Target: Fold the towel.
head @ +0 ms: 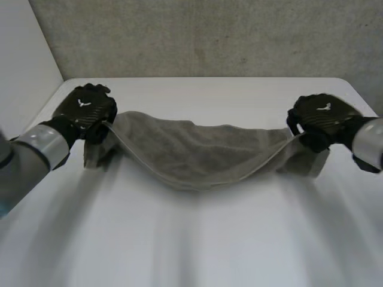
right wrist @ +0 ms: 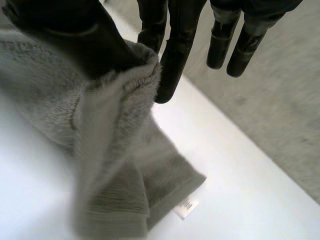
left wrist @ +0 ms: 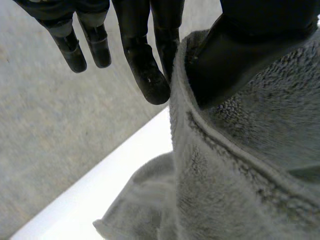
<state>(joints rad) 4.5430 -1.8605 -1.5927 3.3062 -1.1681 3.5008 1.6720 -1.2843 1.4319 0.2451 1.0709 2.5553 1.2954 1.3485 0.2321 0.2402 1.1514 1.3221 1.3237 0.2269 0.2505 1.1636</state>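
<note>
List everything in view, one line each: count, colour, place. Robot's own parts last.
towel: one, grey, stretched between the two hands, its middle sagging toward the table
label: one, white, on the towel's end hanging below the right hand
table: one, white, under the towel
wall: one, grey, behind the table's far edge
left hand: one, black, pinching the towel's left end between thumb and finger
right hand: one, black, pinching the towel's right end the same way
left arm: one, grey, at the table's left side
right arm: one, grey, at the table's right side
</note>
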